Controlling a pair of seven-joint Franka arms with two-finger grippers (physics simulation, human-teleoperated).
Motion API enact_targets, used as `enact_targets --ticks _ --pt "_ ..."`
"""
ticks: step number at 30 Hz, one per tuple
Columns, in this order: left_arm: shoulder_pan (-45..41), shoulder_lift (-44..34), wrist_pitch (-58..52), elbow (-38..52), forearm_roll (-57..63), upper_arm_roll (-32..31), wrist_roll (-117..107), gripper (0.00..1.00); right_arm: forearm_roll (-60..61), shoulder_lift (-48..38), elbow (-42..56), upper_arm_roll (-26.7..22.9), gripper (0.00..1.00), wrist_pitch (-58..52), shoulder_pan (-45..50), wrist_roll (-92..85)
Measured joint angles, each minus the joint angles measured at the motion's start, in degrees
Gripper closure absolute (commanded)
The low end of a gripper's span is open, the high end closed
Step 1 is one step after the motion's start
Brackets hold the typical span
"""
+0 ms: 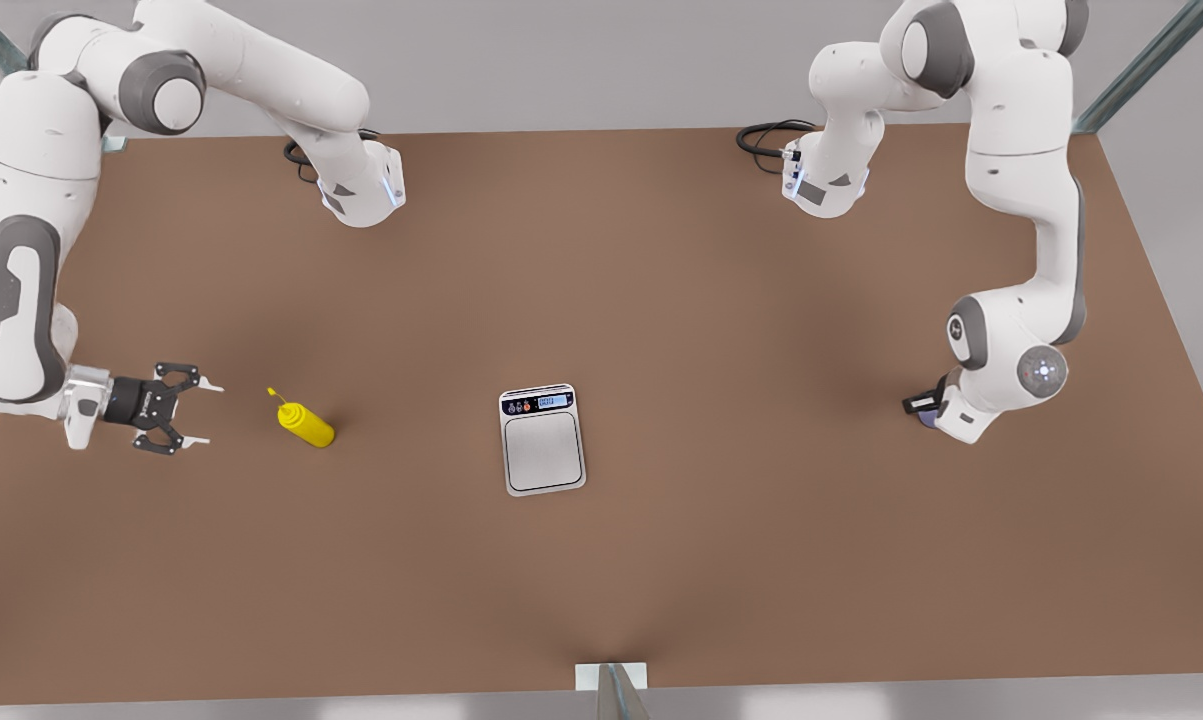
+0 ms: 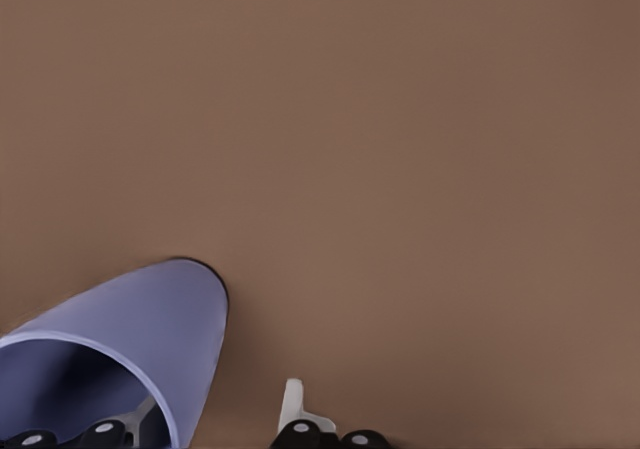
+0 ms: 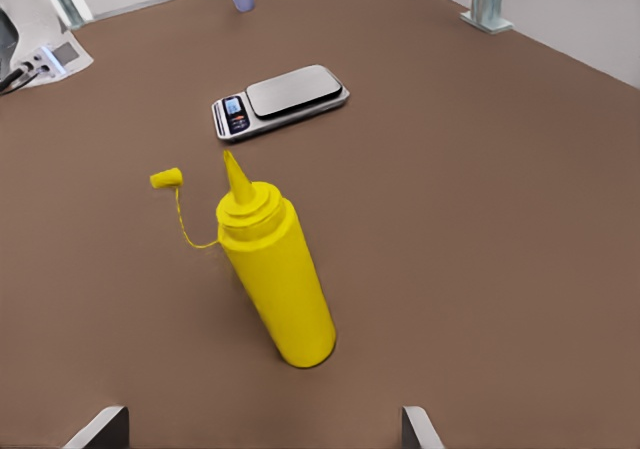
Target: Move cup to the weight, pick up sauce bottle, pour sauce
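Now the right gripper (image 1: pixel 201 415) hovers low at the front view's left edge of the brown tabletop (image 1: pixel 661 600), its fingers (image 3: pixel 100 429) spread wide apart and holding nothing, pointed at the sauce bottle (image 1: pixel 307 424) just beside it. That yellow bottle stands upright on the tabletop in the right wrist view, its small cap (image 3: pixel 166 178) hanging off on a thin strap next to the pointed nozzle. Well apart from the bottle, near the middle of the tabletop, lies the weight (image 1: pixel 543 440), a flat scale with a steel plate and a dark display strip, bare on top. Far over at the front view's right, the left gripper (image 1: pixel 923 408) is down at the cup (image 2: pixel 120 354); the left wrist view shows one finger (image 2: pixel 292 406) outside the lavender wall and another inside the rim, but whether they press on the wall cannot be told. The cup sits on the tabletop, well away from the scale.
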Motion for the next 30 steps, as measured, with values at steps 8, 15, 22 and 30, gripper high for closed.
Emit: enact_targets --ticks 8,15,22,30 --pt "-0.03 0.32 0.01 -0.01 0.29 0.06 -0.26 0.79 4.56 9.34 0.69 1.48 0.0 -3.17 0.4 -12.27" --pt "-0.04 -0.12 0.05 0.17 4.22 0.07 -0.16 0.79 6.34 12.74 1.49 4.72 0.0 -3.14 1.15 -12.35" --pt "-0.03 -2.69 -0.2 0.27 6.78 -0.32 -0.4 0.79 8.15 14.36 1.81 5.61 0.0 -3.09 2.36 -13.32" --pt "-0.47 -2.71 0.91 1.02 6.33 -3.66 -2.22 0.79 9.37 15.75 2.64 6.54 0.0 -3.09 3.65 -13.32"
